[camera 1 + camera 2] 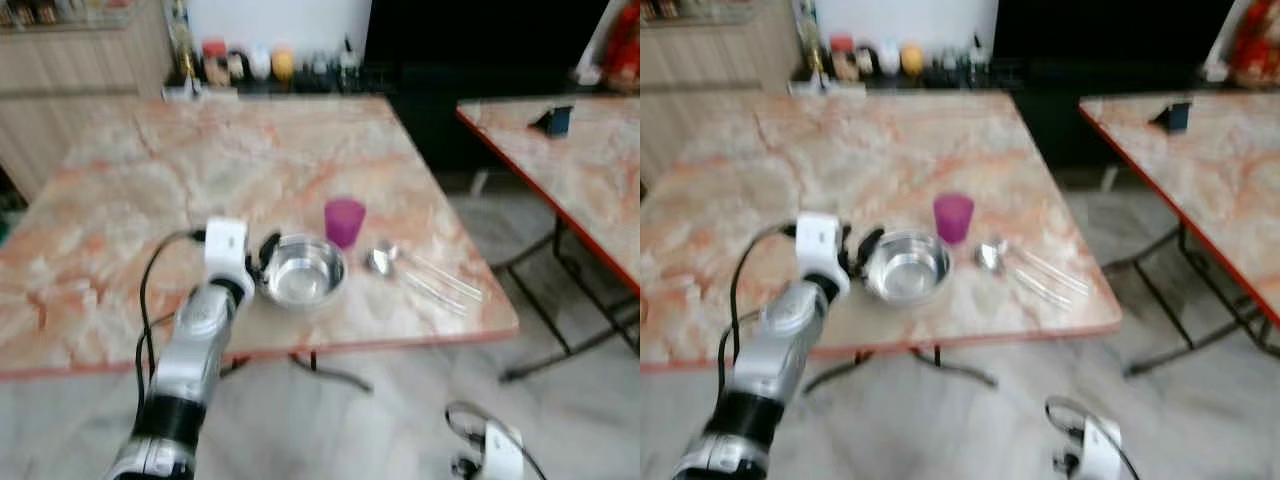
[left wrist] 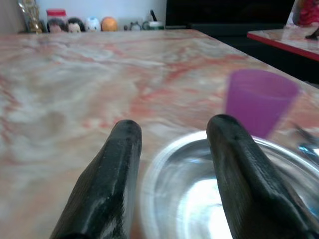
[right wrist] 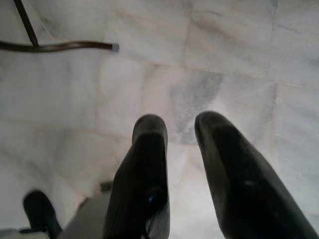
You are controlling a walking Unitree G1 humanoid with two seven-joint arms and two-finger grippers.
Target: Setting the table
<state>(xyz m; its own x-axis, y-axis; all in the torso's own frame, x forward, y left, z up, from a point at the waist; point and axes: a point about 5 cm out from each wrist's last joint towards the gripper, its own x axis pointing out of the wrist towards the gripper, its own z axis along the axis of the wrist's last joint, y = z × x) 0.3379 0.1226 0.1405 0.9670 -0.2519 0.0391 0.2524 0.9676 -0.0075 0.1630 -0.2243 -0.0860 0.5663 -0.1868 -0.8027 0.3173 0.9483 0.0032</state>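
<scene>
My left end effector (image 2: 172,132) straddles the steel bowl (image 1: 302,272) rim, fingers parted; bowl looks empty. Purple cup (image 1: 344,221) centre frame, contents blurred.

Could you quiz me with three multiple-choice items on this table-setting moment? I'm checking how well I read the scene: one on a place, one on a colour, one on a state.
1. Where is the left gripper?
A. Over the floor
B. At the steel bowl's rim
C. On the second table

2. What colour is the cup behind the bowl?
A. Purple
B. Green
C. White

3. How do the left gripper's fingers stand?
A. Shut on the spoon
B. Shut on the cup
C. Apart, one outside the bowl's rim and one over its inside

Answers:
1 B, the head views place it at the bowl's left edge.
2 A, it shows purple in the head and left wrist views.
3 C, the left wrist view shows the rim between them.
</scene>
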